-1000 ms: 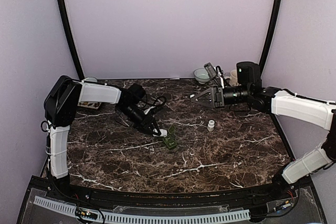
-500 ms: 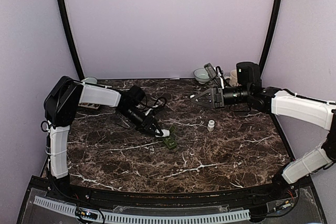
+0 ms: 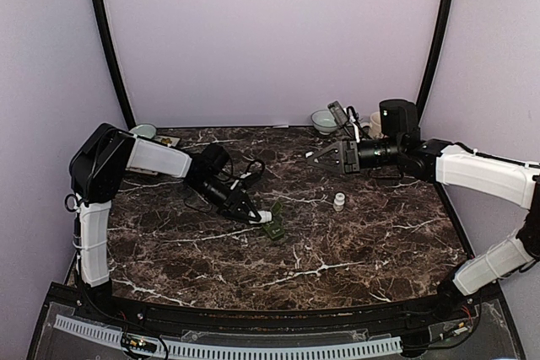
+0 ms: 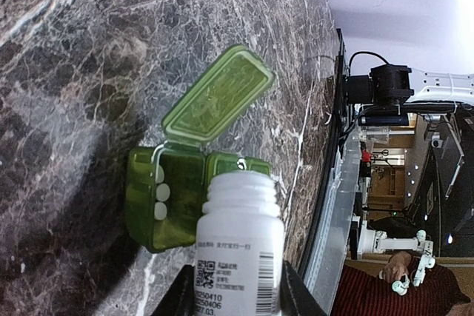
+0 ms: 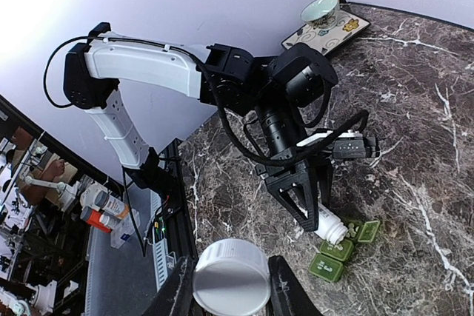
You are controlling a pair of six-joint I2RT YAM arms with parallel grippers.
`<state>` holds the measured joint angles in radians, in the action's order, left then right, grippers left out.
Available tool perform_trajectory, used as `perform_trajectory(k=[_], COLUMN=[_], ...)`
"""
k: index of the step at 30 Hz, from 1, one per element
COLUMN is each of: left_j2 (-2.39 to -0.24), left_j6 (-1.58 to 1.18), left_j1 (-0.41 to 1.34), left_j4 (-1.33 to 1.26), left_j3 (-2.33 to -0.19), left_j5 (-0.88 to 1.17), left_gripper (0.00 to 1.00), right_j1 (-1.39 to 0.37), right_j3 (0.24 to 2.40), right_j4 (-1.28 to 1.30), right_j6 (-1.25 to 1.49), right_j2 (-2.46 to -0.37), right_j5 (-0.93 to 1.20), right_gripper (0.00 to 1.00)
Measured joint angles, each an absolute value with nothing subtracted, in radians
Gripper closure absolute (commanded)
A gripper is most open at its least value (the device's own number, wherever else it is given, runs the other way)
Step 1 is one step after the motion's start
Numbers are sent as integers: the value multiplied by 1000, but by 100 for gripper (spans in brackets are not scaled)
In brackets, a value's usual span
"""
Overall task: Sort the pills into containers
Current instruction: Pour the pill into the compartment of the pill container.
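Left pincer pinches the white bottle, whose uncapped mouth tips toward the green container. The container rests on the desk, left of centre, with one lid raised and white pills in that compartment. Right pincer pinches a white cap, well clear of the container. Step in hand: pouring. The next move likely calls for a slow tilt with the mouth over the open compartment.

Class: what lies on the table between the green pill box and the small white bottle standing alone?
Nothing; the top view shows bare table between the green pill box and the small white bottle.
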<state>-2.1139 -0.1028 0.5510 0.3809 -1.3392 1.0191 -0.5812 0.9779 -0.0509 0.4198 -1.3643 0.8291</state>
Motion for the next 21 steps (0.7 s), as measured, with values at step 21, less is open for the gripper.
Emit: perform_trajectory(k=[21], left_j2=[-2043], left_j6=[-275], left_j1=[519], left_j4=[56], left_j3=[-1168], left_j5=[1129], left_gripper=[100], right_j1=[-587], right_j3=[989], right_j4=[-47], right_j6=[436], right_j2=[-1401], right_j5=[809], right_gripper=[80])
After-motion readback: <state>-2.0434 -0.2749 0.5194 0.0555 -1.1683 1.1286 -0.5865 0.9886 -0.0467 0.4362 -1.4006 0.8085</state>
